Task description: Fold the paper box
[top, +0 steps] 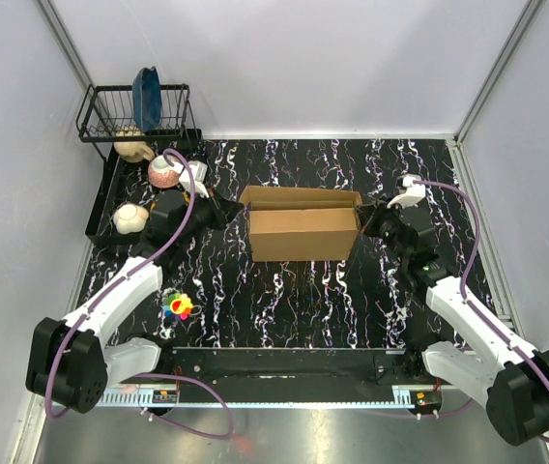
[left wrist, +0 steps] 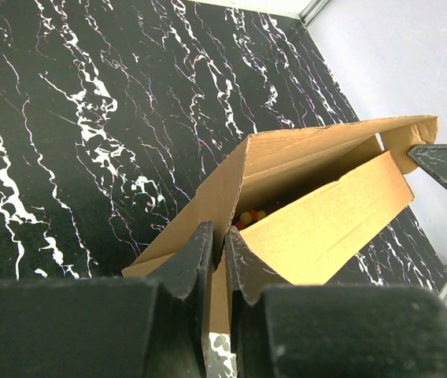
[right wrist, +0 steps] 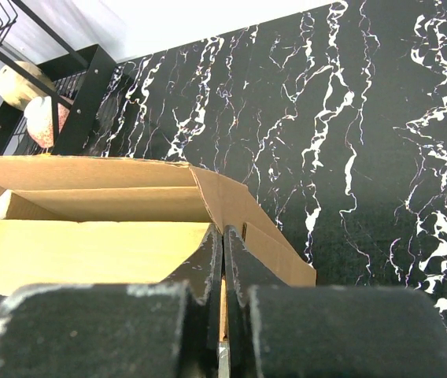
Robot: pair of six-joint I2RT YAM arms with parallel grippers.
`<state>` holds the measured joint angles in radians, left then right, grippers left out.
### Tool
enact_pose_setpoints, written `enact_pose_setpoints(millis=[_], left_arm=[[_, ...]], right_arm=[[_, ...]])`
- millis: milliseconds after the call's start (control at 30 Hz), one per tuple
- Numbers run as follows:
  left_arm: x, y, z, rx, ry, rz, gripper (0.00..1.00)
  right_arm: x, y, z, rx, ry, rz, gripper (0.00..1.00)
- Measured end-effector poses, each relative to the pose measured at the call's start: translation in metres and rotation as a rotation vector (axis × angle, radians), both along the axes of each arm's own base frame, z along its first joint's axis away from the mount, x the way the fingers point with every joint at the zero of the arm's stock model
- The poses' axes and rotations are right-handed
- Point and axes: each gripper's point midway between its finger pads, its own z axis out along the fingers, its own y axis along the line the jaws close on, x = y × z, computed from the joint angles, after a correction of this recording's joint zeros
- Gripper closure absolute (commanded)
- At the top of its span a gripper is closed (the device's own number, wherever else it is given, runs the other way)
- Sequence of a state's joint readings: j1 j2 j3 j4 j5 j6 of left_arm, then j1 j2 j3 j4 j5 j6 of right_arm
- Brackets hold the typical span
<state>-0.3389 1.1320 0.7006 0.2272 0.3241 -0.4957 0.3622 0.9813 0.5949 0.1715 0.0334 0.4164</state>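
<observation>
The black, white-veined table spreads out before me, and the paper box sits at its middle, between my two arms, its long brown side facing my bases and its top open. It is partly formed: the side walls are up and a flap stands along the far edge.

My left gripper is at the box's left end, jaws nearly together, with a thin edge of cardboard pinched between them. My right gripper is at the right end, jaws fully closed on the cardboard flap there.

A black wire rack fills the far left corner, just behind my left arm. A blue plate stands upright in its upper basket. A beige bowl lies below that, a pink bowl sits close beside my left wrist with my cable arching over it, and a white bowl rests in the lower tray, next to my forearm.

A small many-coloured toy lies on the table near my left arm, apart from the box.
</observation>
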Motion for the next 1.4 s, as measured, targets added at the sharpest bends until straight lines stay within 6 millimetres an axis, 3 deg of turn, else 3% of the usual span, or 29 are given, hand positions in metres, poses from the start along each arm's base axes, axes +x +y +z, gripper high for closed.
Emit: enact_pose_setpoints(millis=[467,767,1100,1400], left_arm=[[0.004,0.004,0.000,0.005,-0.002,0.035,0.81],[0.005,0.000,0.009,-0.026,-0.002,0.024,0.96],[0.007,-0.008,0.030,-0.059,0.023,-0.006,0.98],[0.005,-0.011,0.031,-0.099,0.061,-0.011,1.00]], right_arm=[[0.001,0.000,-0.001,-0.001,-0.006,-0.006,1.00],[0.000,0.002,-0.001,-0.002,-0.006,0.000,1.00],[-0.002,0.002,-0.004,-0.010,0.008,-0.004,1.00],[-0.002,0.001,-0.005,-0.016,0.010,-0.015,1.00]])
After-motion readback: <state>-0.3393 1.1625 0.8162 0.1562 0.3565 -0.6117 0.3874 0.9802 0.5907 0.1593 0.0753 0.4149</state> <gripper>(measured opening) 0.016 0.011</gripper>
